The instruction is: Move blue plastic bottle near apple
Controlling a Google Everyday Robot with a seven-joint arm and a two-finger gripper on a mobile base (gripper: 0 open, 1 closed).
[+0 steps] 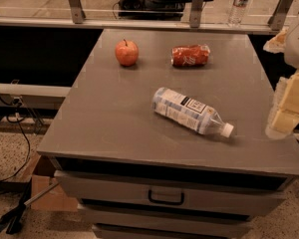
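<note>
The blue plastic bottle [189,111] lies on its side near the middle of the grey cabinet top [114,113], with its white cap pointing to the front right. The red-orange apple [126,52] stands at the back left of the top, well apart from the bottle. My gripper [288,106] hangs at the right edge of the view, to the right of the bottle's cap and apart from it, with nothing visibly in it.
A red shiny crushed soda can [190,55] lies at the back, right of the apple. A slim clear bottle [238,5] stands upright behind the cabinet on a ledge. Drawers with a dark handle [166,198] are below. Cables lie on the floor at left.
</note>
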